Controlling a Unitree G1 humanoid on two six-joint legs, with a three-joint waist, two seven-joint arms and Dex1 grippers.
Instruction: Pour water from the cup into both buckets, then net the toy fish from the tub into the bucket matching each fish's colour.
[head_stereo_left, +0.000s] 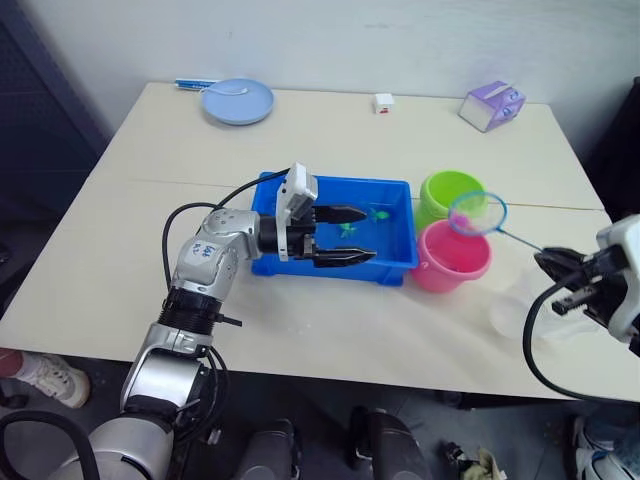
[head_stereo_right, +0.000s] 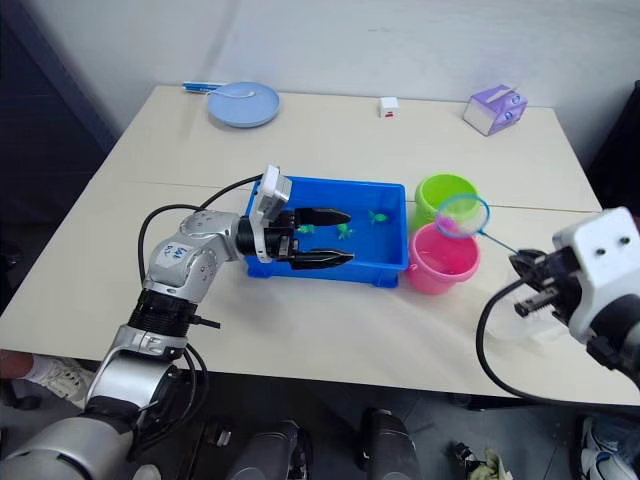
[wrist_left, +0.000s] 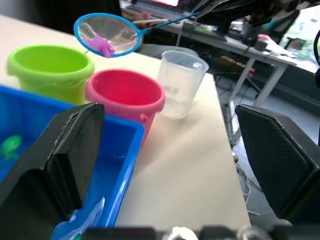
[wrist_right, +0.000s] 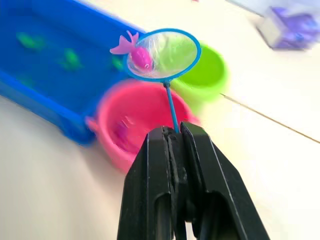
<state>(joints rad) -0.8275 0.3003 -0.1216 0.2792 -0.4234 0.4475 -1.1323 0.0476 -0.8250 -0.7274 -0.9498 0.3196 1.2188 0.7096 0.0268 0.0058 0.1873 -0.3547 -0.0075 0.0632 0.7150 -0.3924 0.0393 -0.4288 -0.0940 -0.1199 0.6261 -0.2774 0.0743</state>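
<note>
My right gripper (wrist_right: 173, 133) is shut on the thin handle of the net (head_stereo_left: 477, 212). The net's light-blue hoop hangs over the pink bucket (head_stereo_left: 452, 257), just in front of the green bucket (head_stereo_left: 450, 192). A pink toy fish (wrist_right: 140, 56) lies in the mesh, its tail over the rim. Another pinkish fish (wrist_right: 121, 131) shows inside the pink bucket. My left gripper (head_stereo_left: 369, 235) is open, high over the blue tub (head_stereo_left: 390, 272), where green fish (head_stereo_left: 379, 213) remain. The clear cup (wrist_left: 181, 82) stands on the table to the right of the pink bucket.
At the table's far side lie a pale-blue plate (head_stereo_left: 237, 100), a small white cube (head_stereo_left: 383, 102) and a purple box (head_stereo_left: 492, 105). The table's front edge (head_stereo_left: 400, 365) runs well below the tub and buckets.
</note>
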